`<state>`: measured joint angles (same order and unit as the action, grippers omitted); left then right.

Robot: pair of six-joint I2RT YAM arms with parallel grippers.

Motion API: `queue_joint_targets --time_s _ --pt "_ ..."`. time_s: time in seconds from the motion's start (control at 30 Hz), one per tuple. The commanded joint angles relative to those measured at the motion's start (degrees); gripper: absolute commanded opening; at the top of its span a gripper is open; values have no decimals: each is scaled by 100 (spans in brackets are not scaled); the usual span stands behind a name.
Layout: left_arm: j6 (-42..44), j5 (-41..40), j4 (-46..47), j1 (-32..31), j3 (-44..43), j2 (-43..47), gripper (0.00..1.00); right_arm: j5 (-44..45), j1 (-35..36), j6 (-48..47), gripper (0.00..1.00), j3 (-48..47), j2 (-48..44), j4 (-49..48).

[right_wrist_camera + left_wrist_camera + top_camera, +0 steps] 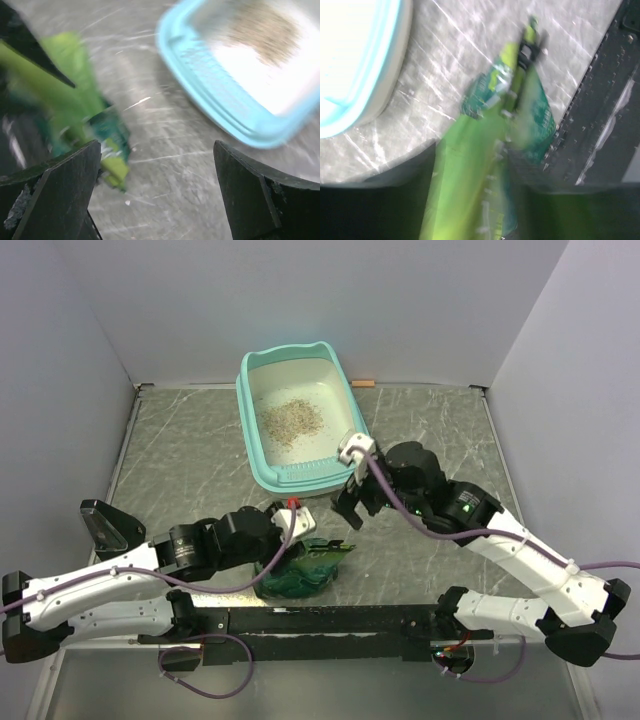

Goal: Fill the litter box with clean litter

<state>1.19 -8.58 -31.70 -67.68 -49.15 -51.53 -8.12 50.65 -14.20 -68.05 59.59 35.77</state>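
Note:
The turquoise litter box (255, 455) stands at the back middle of the table, with a patch of beige clean litter (292, 420) on its whitish floor. A glossy green bag (308, 570) sits slumped near the front edge. My left gripper (287, 540) is at the bag's top. In the blurred left wrist view the jaws stand apart, and the bag (510, 100) runs up between them (477, 150). My right gripper (156, 145) is wide open and holds nothing. It hangs over bare table between the bag (75, 100) and the box rim (210, 95). The litter (265, 25) shows beyond the rim.
A black rail (320, 620) runs along the near edge, just in front of the bag. A small orange-brown object (363, 383) lies by the back wall, right of the box. Grey walls close in the table on three sides.

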Motion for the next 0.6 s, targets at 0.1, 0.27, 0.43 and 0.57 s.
queue_joint_targets --time_s 0.1,0.27,0.43,0.57 --pt "-84 -653 586 27 -745 354 97 2507 -179 1937 100 -472 70 378" --pt "-829 -1803 657 27 -1158 389 97 2982 -170 2702 100 -463 -87 238" --pt "-1288 -2455 586 36 -1475 319 97 2957 -170 2878 100 -130 -413 -325" --pt "-1507 -2859 727 36 -1422 389 97 3062 -170 2678 100 -103 -483 -325"
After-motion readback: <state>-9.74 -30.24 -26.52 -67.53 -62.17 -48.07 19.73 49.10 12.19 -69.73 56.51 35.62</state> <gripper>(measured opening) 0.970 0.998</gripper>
